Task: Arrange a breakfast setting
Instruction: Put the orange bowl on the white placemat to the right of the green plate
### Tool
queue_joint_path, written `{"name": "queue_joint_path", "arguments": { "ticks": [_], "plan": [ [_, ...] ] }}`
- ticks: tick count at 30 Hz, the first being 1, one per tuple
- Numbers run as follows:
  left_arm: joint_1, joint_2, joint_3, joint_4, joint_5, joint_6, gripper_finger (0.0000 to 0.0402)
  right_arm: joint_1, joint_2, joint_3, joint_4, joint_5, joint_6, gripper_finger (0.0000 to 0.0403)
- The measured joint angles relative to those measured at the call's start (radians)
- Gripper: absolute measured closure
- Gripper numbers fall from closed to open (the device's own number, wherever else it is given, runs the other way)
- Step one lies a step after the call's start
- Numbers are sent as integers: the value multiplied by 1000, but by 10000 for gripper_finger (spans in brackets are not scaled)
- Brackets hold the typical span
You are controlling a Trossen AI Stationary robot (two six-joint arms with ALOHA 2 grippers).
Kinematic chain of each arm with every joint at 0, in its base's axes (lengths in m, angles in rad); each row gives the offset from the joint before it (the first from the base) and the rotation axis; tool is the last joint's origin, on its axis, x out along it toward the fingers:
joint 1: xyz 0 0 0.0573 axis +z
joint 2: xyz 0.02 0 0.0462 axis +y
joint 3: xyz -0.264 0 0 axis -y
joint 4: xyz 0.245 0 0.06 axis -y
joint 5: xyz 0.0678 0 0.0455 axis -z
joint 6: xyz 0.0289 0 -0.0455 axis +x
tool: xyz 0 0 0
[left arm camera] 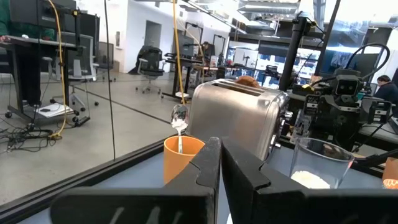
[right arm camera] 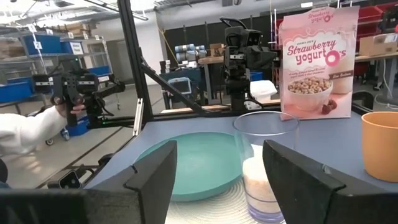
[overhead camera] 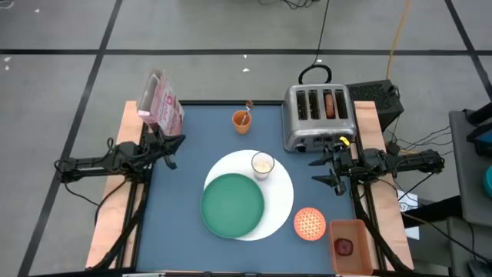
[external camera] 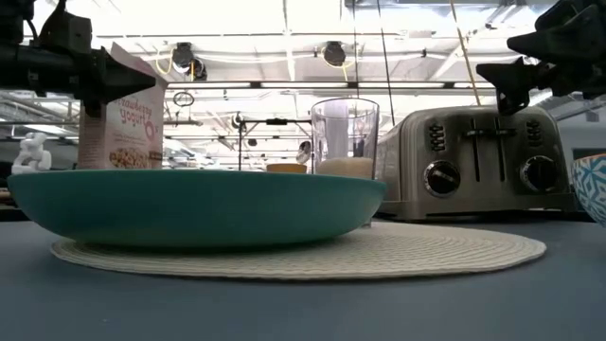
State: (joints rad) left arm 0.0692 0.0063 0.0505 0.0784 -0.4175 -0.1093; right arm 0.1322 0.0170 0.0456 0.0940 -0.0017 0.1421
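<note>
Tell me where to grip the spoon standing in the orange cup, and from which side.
Grip the spoon by its upper end, coming straight down from above. It stands nearly upright in the orange cup, so only that end clears the rim, and the toaster crowds one side. The left hand, fingers shut, would need to open first.

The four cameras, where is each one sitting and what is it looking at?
High view: above the table, looking straight down; both arms show, left gripper and right gripper.
Low view: at table-top height, looking level across the green plate toward the toaster; dark arm parts hang at the top.
Left wrist view: on the left arm, looking past its shut fingers at the orange cup.
Right wrist view: on the right arm, looking between its open fingers at the glass.
All four views show the glass.
</note>
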Motion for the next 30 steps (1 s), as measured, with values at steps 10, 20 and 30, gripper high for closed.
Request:
{"name": "queue_joint_path", "arguments": {
  "ticks": [10,20,30],
  "plan": [
    [0,0,0,0,0,0,380,0,0,0,2,0,-24,142],
    [0,0,0,0,0,0,380,0,0,0,5,15,-58,57],
    [0,0,0,0,0,0,380,0,0,0,5,31,-58,43]
  ]
}}
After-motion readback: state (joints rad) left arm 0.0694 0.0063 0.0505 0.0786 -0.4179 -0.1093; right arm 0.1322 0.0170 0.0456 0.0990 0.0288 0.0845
